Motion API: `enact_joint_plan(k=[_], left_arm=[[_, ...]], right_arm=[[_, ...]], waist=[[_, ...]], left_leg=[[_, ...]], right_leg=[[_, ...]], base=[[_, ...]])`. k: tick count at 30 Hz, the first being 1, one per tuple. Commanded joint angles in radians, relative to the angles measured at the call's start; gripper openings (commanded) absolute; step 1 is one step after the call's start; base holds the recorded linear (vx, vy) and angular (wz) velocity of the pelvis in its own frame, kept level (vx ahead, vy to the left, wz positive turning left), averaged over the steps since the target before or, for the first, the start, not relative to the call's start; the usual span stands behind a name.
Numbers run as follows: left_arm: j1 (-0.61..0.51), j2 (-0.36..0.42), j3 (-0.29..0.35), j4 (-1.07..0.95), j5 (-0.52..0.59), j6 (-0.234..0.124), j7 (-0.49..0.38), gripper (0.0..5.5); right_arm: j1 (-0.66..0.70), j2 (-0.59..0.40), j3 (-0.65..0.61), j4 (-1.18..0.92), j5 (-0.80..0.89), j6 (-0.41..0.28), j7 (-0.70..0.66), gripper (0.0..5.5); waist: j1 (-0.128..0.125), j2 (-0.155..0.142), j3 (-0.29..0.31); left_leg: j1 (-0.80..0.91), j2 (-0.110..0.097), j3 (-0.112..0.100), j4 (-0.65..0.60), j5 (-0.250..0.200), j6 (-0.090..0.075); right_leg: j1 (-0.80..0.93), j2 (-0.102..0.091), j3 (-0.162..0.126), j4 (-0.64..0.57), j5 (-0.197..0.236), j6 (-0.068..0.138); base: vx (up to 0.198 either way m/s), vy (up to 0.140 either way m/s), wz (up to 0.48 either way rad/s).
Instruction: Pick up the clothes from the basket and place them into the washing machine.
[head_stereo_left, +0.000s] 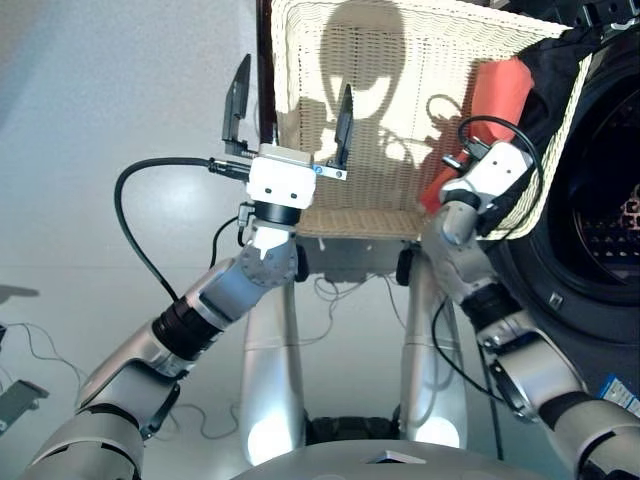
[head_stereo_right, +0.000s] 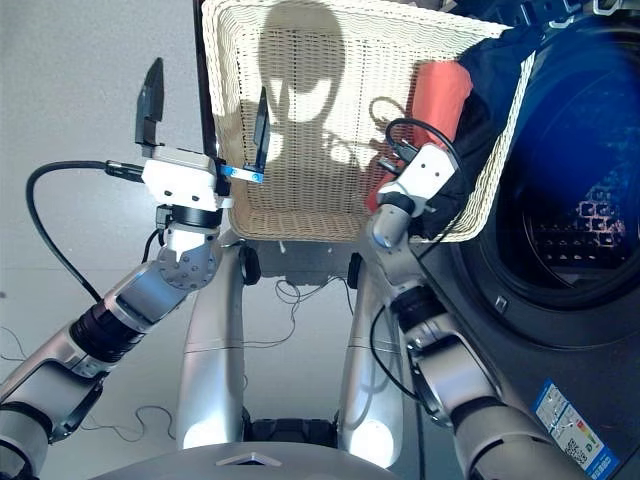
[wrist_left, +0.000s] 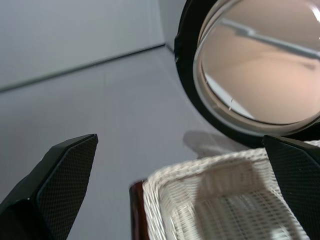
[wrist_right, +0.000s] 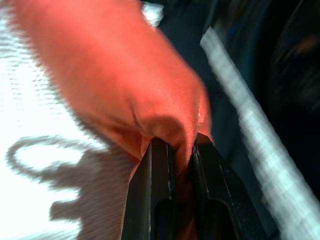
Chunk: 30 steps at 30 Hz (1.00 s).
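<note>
The cream wicker basket (head_stereo_left: 390, 110) fills the upper middle of the head views. A coral-red cloth (head_stereo_left: 497, 88) lies along its right side, beside dark navy and black clothes (head_stereo_right: 497, 70) that drape over the right rim. My right gripper (wrist_right: 182, 146) is shut on a fold of the coral-red cloth at its near end. My left gripper (head_stereo_left: 290, 112) is open and holds nothing; it straddles the basket's left rim, one finger outside and one over the weave. The washing machine's drum opening (head_stereo_right: 585, 215) gapes at the right, and its round glass door (wrist_left: 260, 65) shows beyond the basket's far corner.
A dark brown post (wrist_left: 137, 212) stands at the basket's left corner. Thin cables (head_stereo_left: 340, 295) trail on the grey floor under the basket. A black cable (head_stereo_left: 135, 215) loops out from my left wrist. A blue label (head_stereo_right: 568, 425) sits low on the machine's front.
</note>
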Motion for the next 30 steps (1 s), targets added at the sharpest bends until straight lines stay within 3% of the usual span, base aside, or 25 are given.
enact_joint_plan(k=[1, 9, 16, 20, 24, 30], left_arm=[[0.02, 0.032, 0.015, -0.153, 0.063, -0.08, 0.028, 5.5], [0.027, 0.058, 0.021, -0.171, 0.078, -0.085, 0.045, 5.5], [0.013, 0.055, -0.013, -0.165, 0.043, -0.109, 0.037, 5.5], [-0.006, 0.063, -0.043, -0.161, 0.019, -0.11, 0.016, 5.5], [-0.043, 0.083, -0.061, -0.146, 0.0, -0.106, -0.021, 5.5], [-0.058, 0.104, -0.061, -0.145, -0.013, -0.092, -0.061, 5.5]], right_arm=[[0.052, -0.1, -0.143, -0.146, -0.152, -0.083, -0.103, 0.0], [0.093, -0.158, -0.299, -0.129, -0.226, -0.049, -0.265, 0.0], [-0.02, -0.264, -0.358, 0.265, -0.034, -0.045, -0.299, 0.0], [-0.086, -0.37, -0.313, 0.553, 0.127, -0.017, -0.185, 0.0], [-0.142, -0.466, -0.213, 0.79, 0.211, 0.063, 0.011, 0.0], [-0.194, -0.542, -0.175, 0.906, 0.333, 0.089, 0.162, 0.0]], waist=[[-0.005, 0.031, -0.016], [-0.005, 0.031, -0.016], [0.016, 0.047, -0.016], [0.032, 0.057, -0.016], [0.043, 0.072, -0.016], [0.045, 0.083, -0.016]], left_leg=[[0.07, 0.016, 0.03, -0.017, -0.054, -0.054], [0.065, 0.018, 0.024, -0.003, -0.063, -0.056], [0.064, 0.015, 0.015, 0.0, -0.066, -0.062], [0.062, 0.013, 0.008, -0.002, -0.063, -0.065], [0.056, 0.013, 0.006, 0.008, -0.064, -0.067], [0.047, 0.01, 0.008, 0.018, -0.066, -0.068]], right_leg=[[-0.029, 0.021, 0.006, 0.004, -0.004, -0.044], [-0.03, 0.02, 0.006, 0.015, -0.011, -0.04], [-0.025, 0.016, -0.003, 0.019, -0.015, -0.037], [-0.025, 0.012, -0.006, 0.021, -0.014, -0.038], [-0.027, 0.008, -0.006, 0.026, -0.014, -0.039], [-0.04, 0.007, -0.003, 0.034, -0.016, -0.042]], base=[[0.0, 0.0, 0.0], [0.0, 0.0, 0.0], [0.0, 0.0, 0.0], [0.0, 0.0, 0.0], [0.0, 0.0, 0.0], [0.0, 0.0, 0.0]])
